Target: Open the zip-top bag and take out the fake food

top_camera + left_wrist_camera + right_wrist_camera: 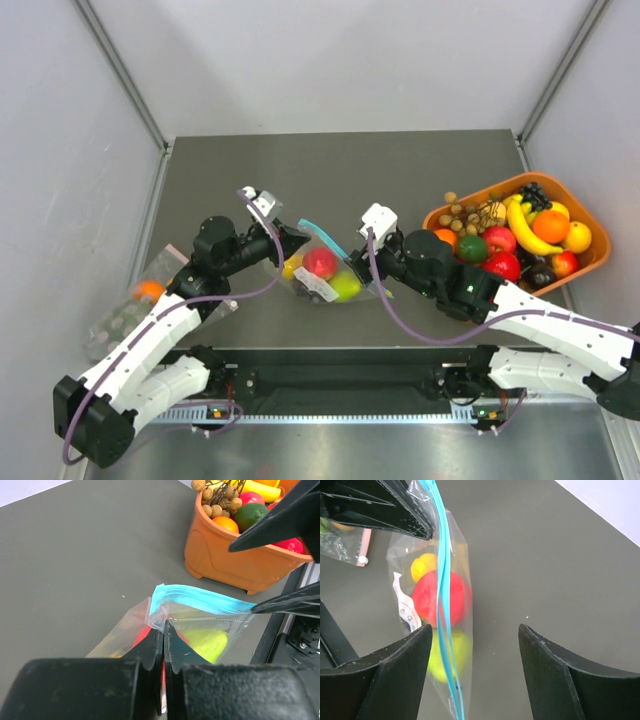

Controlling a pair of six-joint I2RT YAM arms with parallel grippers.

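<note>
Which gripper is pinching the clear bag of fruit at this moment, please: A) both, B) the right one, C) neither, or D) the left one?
D: in the left wrist view the left gripper has its fingers closed on the bag just below the blue strip, while the right gripper stands wide open.

Bright, even light from above leaves only faint, soft shadows on the table [400, 170]. The bag [200, 610] is sharp in both wrist views; the fingers [150, 655] before it blur slightly.
</note>
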